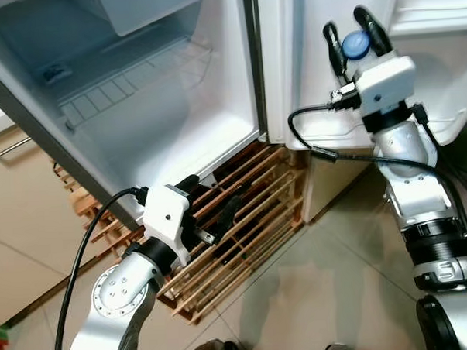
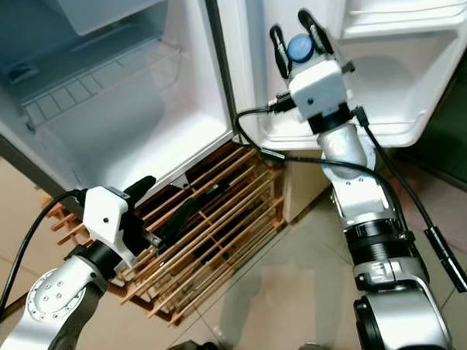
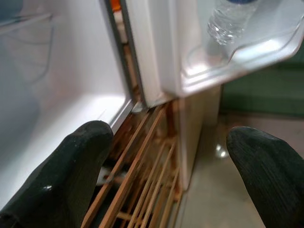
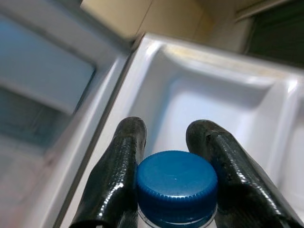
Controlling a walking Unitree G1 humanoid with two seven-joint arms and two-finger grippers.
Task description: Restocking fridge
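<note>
Hovering at the lower left of the head view, the left gripper (image 1: 217,219) hangs empty, fingers apart, over the wooden rack (image 1: 244,229) below the open fridge (image 1: 176,108). Upper right, the right gripper (image 1: 355,39) clamps the water bottle (image 1: 356,44) just under its blue cap, at the door shelf (image 2: 385,98) — clear plastic, probably slippery and squashy; the stiff neck seems the safest hold.

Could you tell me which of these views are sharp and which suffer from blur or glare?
Left eye view: mostly sharp, though the fridge floor is washed out by bright light. Left wrist view: the left hand fingers are soft and out of focus. Right wrist view: the blue cap is crisp, the door shelf behind it blurred.
</note>
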